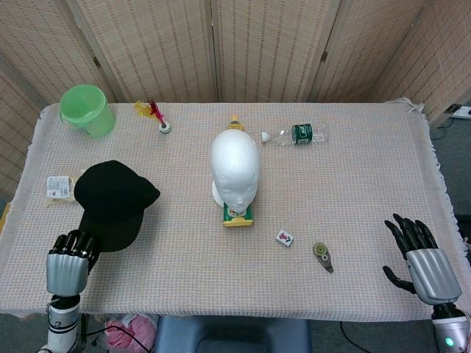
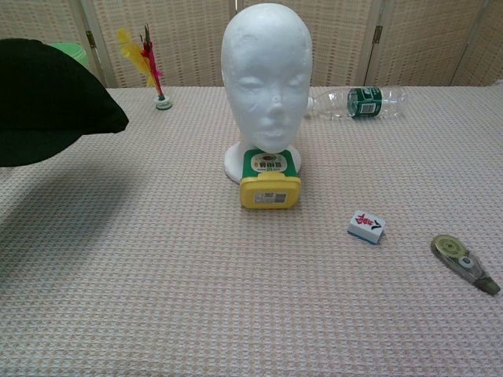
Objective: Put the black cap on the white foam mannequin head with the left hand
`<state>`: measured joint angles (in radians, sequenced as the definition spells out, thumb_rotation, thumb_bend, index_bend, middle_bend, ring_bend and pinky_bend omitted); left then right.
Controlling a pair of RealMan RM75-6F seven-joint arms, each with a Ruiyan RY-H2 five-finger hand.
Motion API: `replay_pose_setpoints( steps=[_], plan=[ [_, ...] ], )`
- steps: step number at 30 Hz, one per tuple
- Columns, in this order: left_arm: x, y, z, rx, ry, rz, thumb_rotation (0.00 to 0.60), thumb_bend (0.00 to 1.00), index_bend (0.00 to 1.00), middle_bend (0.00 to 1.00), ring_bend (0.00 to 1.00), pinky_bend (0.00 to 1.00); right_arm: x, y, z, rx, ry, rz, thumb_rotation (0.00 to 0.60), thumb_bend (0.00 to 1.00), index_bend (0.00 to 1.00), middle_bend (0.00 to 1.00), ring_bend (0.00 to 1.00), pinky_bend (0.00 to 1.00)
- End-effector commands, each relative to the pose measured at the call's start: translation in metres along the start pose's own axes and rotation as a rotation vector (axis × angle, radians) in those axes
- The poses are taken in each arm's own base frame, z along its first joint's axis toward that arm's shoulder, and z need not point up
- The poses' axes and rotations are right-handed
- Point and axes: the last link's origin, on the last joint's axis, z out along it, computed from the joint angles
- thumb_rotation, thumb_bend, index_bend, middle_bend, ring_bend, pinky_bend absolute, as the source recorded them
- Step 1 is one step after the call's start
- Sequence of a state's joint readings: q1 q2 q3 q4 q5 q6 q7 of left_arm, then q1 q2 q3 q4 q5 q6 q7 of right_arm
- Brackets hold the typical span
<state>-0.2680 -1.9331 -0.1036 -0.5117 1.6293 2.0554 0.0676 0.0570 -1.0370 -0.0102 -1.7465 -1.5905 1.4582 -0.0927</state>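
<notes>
The surface (image 1: 353,184) carries a white foam head (image 1: 235,168) standing upright near its middle. The black cap (image 1: 112,202) is well left of the head, lifted clear of the cloth, its brim apparently pinched by the left hand (image 1: 68,262). The right hand (image 1: 421,255), far right of the head, has fingers spread, holding nothing

One black cap (image 1: 112,201), one white foam mannequin head (image 1: 234,166) and one yellow-and-green container (image 2: 269,180) are present. There is also one green bucket (image 1: 87,109), one feathered shuttlecock (image 1: 157,116), one clear bottle (image 1: 296,134), one snack packet (image 1: 58,187), one mahjong tile (image 1: 285,237), one correction-tape dispenser (image 1: 323,256), and two hands, left hand (image 1: 68,262) and right hand (image 1: 419,257).
</notes>
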Motion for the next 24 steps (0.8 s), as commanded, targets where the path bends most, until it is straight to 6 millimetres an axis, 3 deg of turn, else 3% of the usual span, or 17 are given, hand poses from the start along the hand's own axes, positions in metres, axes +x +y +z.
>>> replay_pose_setpoints(
  steps=[1,13,24],
  plan=[
    [0.002,-0.005,0.003,0.015,0.010,0.011,0.600,0.51,0.66,0.66,0.55,0.70,0.000,0.000,0.000,-0.001,-0.001,-0.001,0.600,0.21,0.00,0.00,0.00,0.00],
    [0.024,-0.021,0.042,0.034,0.119,0.047,0.600,0.51,0.65,0.66,0.55,0.70,0.003,0.001,-0.001,-0.006,0.009,0.004,0.600,0.21,0.00,0.00,0.00,0.00],
    [0.037,-0.005,0.083,-0.036,0.136,0.057,0.600,0.51,0.65,0.66,0.55,0.70,0.007,0.003,-0.001,-0.010,0.026,0.014,0.600,0.21,0.00,0.00,0.00,0.00]
  ],
)
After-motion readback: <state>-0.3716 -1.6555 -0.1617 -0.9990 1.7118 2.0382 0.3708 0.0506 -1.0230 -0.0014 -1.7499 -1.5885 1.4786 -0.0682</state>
